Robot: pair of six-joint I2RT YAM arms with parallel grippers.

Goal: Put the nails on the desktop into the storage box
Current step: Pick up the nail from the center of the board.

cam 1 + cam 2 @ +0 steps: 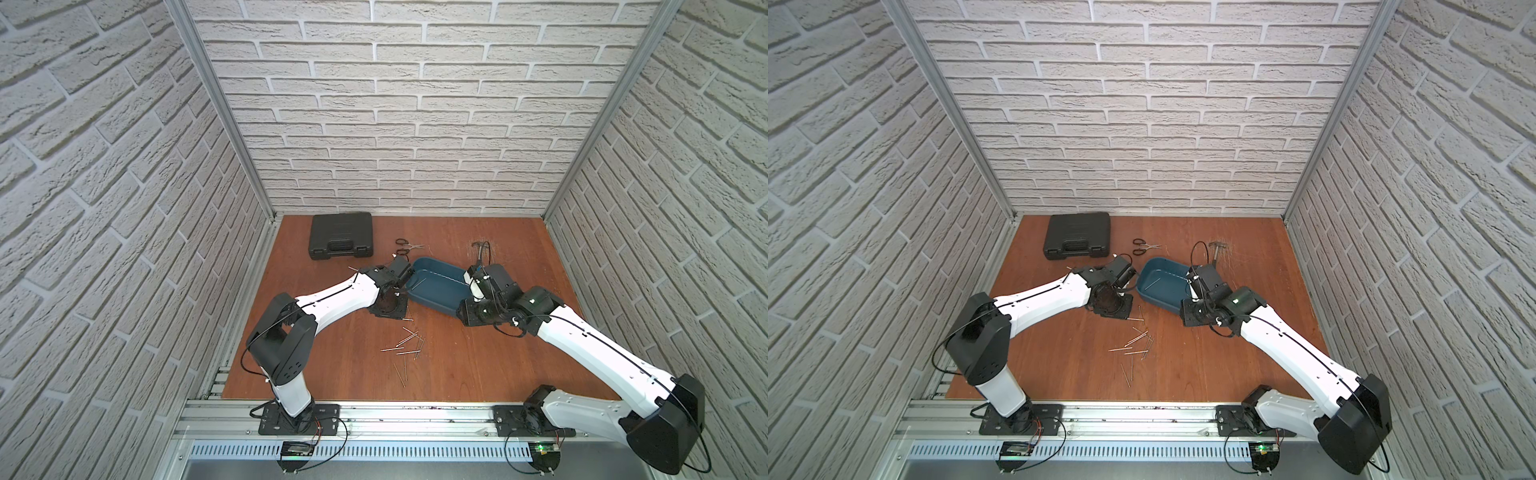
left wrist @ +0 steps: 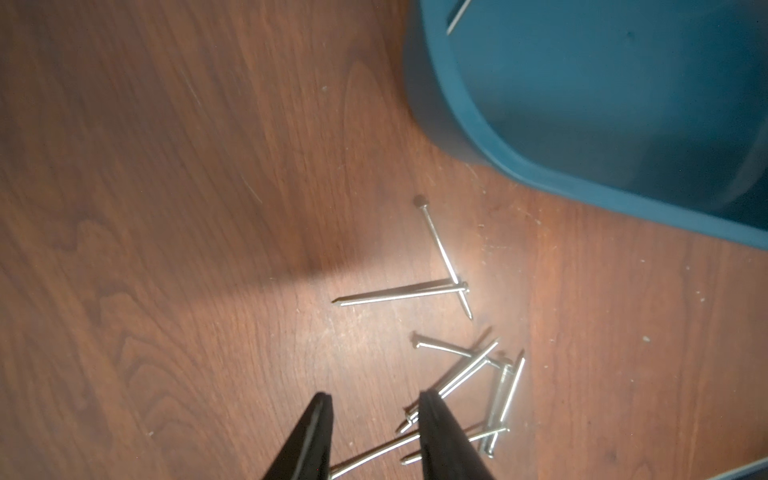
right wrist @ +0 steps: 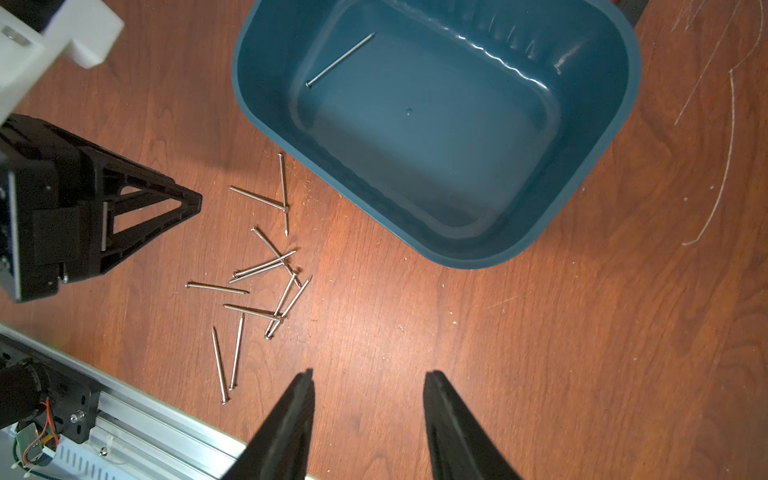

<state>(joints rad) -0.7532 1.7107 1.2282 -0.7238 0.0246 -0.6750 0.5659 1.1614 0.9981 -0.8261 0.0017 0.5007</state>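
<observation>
Several nails [image 1: 409, 345] [image 1: 1138, 345] lie scattered on the desktop [image 1: 478, 365] in front of the storage box [image 1: 432, 306] [image 1: 1158, 302]. The box is teal and holds one nail [image 3: 340, 58] [image 2: 459, 16]. My left gripper [image 2: 376, 397] is open above the pile of nails [image 2: 478, 374]; one nail on the board crosses under the gap between its fingers. My right gripper [image 3: 370, 374] is open over bare wood, right of the nails [image 3: 266, 270] and short of the box's rim [image 3: 478, 262]. Nothing is held.
A black case [image 1: 341, 235] stands at the back left. Black-handled scissors [image 1: 405, 246] and a hammer [image 1: 482, 249] lie behind the box. An aluminium rail [image 1: 374, 415] runs along the front edge. Brick-patterned walls close in three sides.
</observation>
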